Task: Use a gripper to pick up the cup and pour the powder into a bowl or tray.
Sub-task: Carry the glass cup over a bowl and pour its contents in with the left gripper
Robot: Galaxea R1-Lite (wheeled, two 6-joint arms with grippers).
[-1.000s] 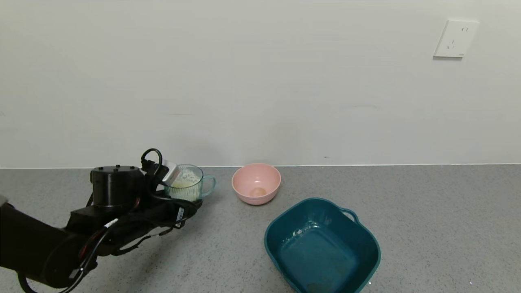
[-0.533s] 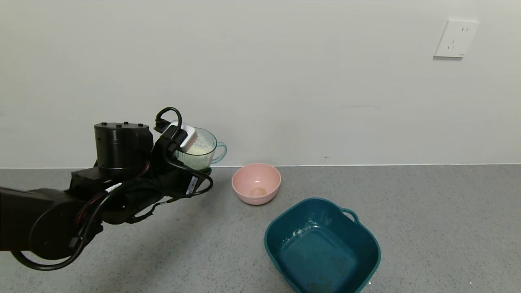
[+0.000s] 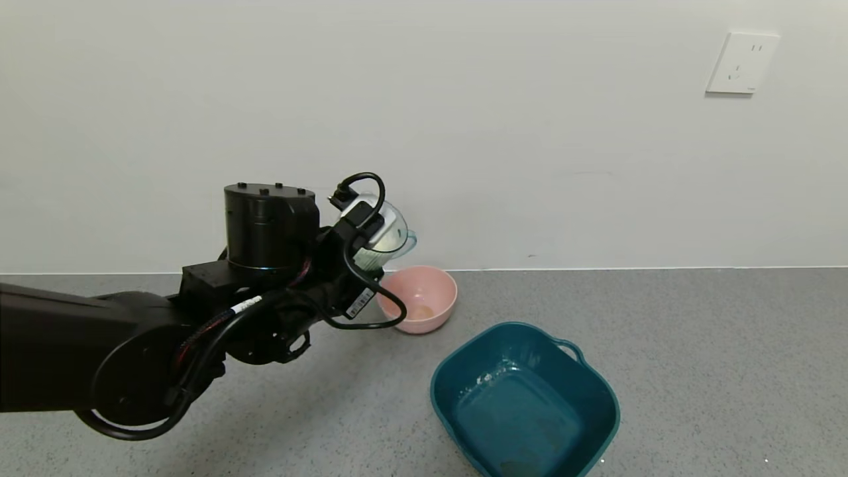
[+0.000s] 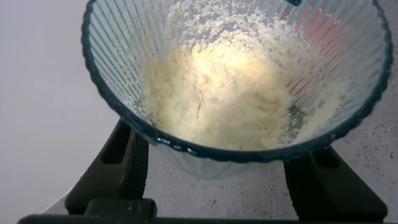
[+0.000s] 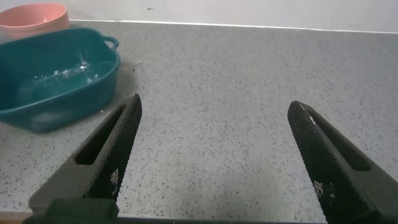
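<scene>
Desk [image 3: 695, 358]: grey speckled surface, running back to a white wall.

Two items rest directly on it. A small round pink bowl [image 3: 417, 298] sits near the wall, upright, with a faint tan smudge at its bottom. A large dark teal basin [image 3: 525, 401], rounded-square, sits nearer the front edge and to the right of the pink bowl, apart from it; its small loop handle points toward the wall side. White powder traces [image 3: 487, 379] cling to the basin's inner floor and wall. In the right wrist view the basin [image 5: 56, 71] and pink bowl [image 5: 31, 17] appear close together, the bowl behind it.
</scene>
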